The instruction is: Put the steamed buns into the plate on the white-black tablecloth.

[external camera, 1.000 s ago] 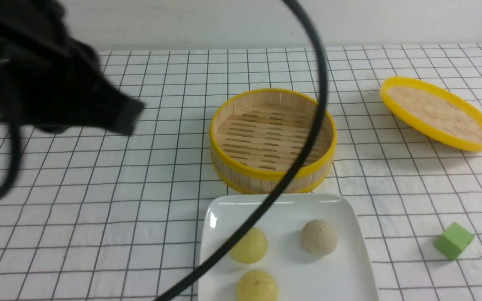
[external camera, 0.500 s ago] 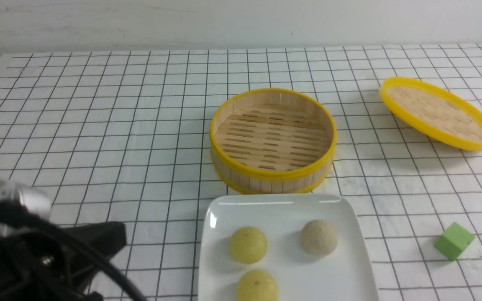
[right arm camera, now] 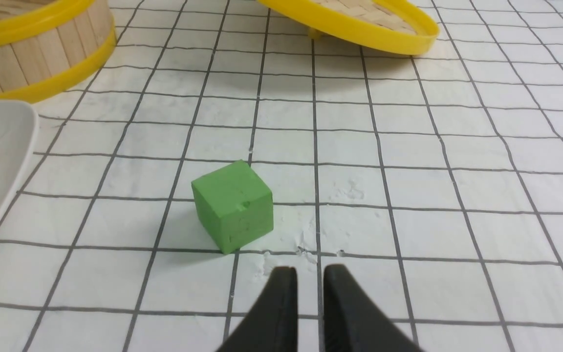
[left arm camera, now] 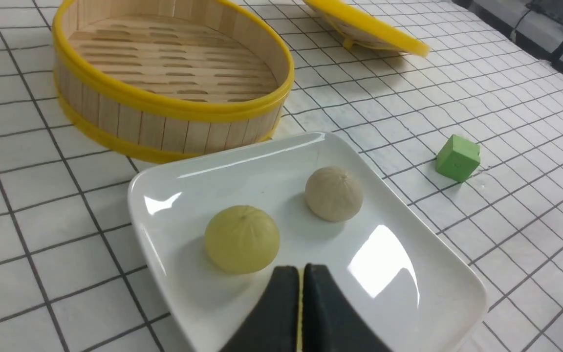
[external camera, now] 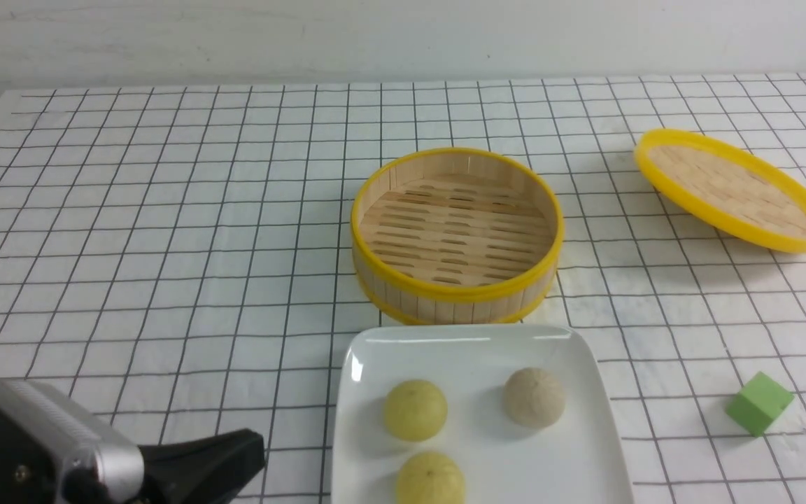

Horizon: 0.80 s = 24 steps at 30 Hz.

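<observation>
Three steamed buns lie in the white plate [external camera: 473,350] on the white-black tablecloth [external camera: 165,245]: a yellow-green bun [external camera: 415,409], a beige-grey bun [external camera: 534,397] and a second yellow-green bun [external camera: 429,478] at the front edge. My left gripper [external camera: 249,451] is low at the front left, left of the plate, shut and empty. In the left wrist view its fingertips [left arm camera: 301,271] are pressed together over the plate [left arm camera: 188,195], near a yellow-green bun [left arm camera: 242,238] and the beige-grey bun [left arm camera: 334,193]. My right gripper [right arm camera: 309,274] has a thin gap and holds nothing.
An empty bamboo steamer [external camera: 455,292] stands just behind the plate. Its yellow-rimmed lid [external camera: 732,189] lies tilted at the back right. A green cube [external camera: 758,403] sits right of the plate, just ahead of my right gripper [right arm camera: 232,205].
My left arm has come down from high at the upper left to the bottom left corner, and its cable has left the view. The buns have not moved.
</observation>
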Motion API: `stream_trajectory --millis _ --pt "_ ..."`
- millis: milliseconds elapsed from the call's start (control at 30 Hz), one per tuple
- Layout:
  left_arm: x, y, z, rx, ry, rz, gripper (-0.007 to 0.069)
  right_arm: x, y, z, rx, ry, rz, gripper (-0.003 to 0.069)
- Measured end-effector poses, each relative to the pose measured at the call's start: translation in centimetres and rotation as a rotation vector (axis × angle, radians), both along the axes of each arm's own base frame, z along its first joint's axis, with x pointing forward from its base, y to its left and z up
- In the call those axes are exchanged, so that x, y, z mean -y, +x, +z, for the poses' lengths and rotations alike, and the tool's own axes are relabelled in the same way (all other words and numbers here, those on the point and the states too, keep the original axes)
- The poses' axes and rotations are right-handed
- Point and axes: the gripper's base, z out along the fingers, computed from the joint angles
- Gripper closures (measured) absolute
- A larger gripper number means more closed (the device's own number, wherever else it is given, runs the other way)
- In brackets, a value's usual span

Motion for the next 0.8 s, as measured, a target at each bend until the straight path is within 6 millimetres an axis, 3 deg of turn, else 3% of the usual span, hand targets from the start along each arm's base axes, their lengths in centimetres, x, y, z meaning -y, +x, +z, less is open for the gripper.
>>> stream_trajectory --millis 267,433,667,800 --pt "-0.5 0.3 -0.4 0.020 0.085 0.023 0.0575 0.0 0.0 0.0 0.001 0.000 0.000 0.0541" --pt "-2.3 0.8 -0.7 0.053 0.155 0.154 0.0571 0.0 0.0 0.0 0.001 0.000 0.000 0.0536" --pt "-6.2 -0.9 -3.9 0.110 0.196 0.418 0.0564 0.0 0.0 0.0 0.001 0.000 0.000 0.0526" --pt "-7.3 -1.6 -5.9 0.112 0.197 0.550 0.0559 0.0 0.0 0.0 0.001 0.000 0.000 0.0522"
